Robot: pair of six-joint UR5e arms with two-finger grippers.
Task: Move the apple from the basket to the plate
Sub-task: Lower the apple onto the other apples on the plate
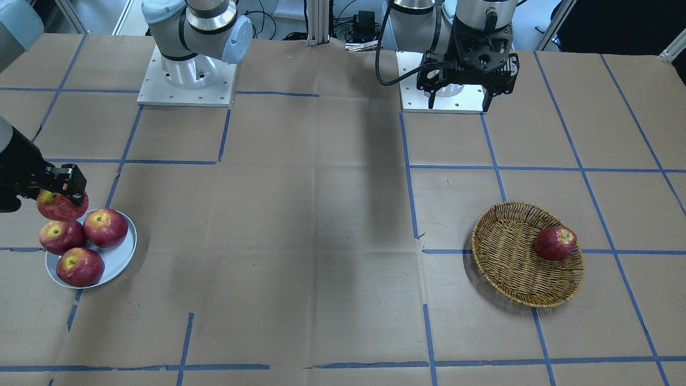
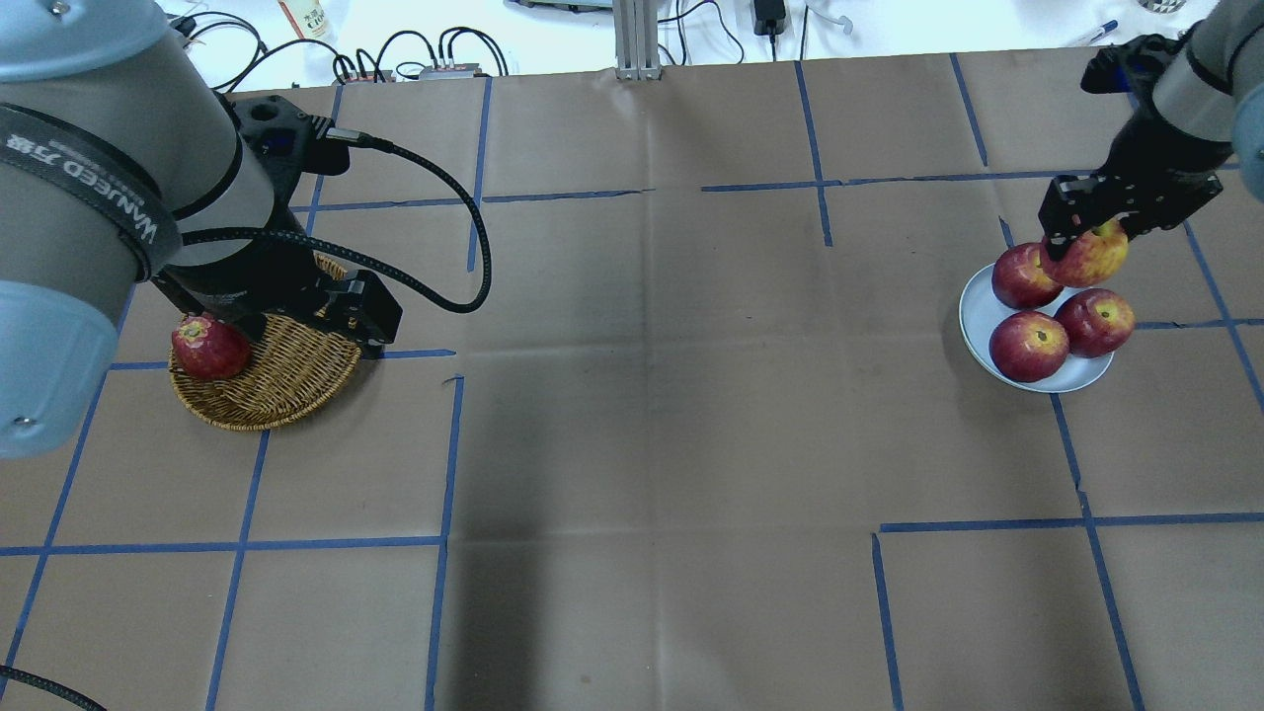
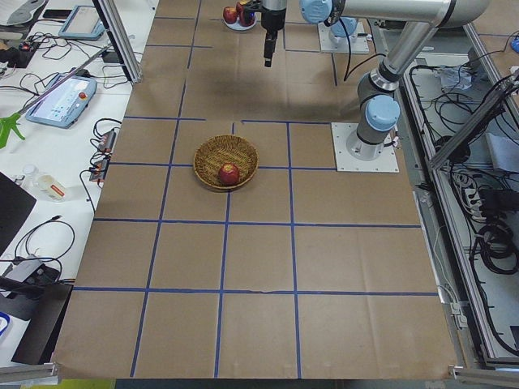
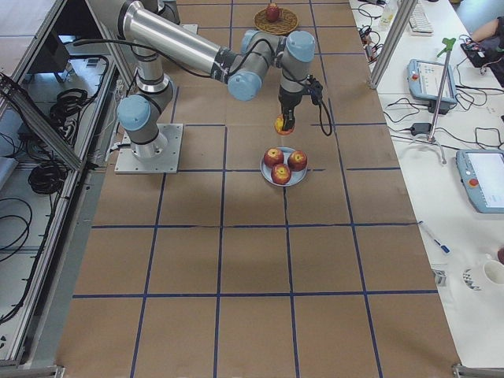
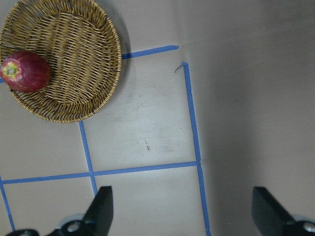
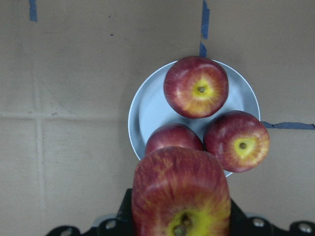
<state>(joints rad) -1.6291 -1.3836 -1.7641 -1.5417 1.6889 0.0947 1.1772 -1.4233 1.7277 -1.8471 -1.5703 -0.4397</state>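
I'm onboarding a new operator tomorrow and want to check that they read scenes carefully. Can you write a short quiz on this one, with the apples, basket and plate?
1. True or false: the right hand is shut on the apple.
2. How many other apples lie on the plate? A) two B) three C) four
3. Fill in: the basket holds ___ dark red apple.

Key: 1 true; 2 B; 3 one.
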